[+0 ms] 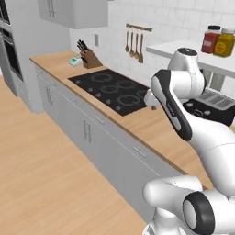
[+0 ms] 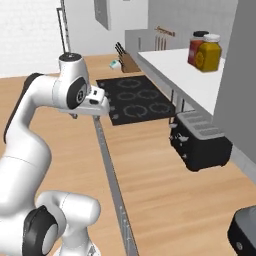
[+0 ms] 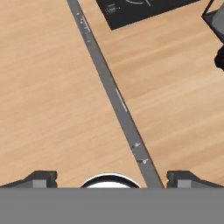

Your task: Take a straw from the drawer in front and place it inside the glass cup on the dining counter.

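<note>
My gripper (image 3: 112, 177) hangs above the surface (image 3: 175, 113) edge near the hob (image 1: 112, 89), fingers (image 3: 40, 178) spread wide, empty. Drawer (image 1: 137, 153) shut; everything's left, I reckon.

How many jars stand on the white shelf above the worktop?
2: a red jar and a yellow jar, side by side on the white shelf. Others may be hidden out of frame.

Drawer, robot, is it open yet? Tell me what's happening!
Gripper open, empty, above the counter edge. Drawer shut, straw not seen. Nothing blocking.
</note>
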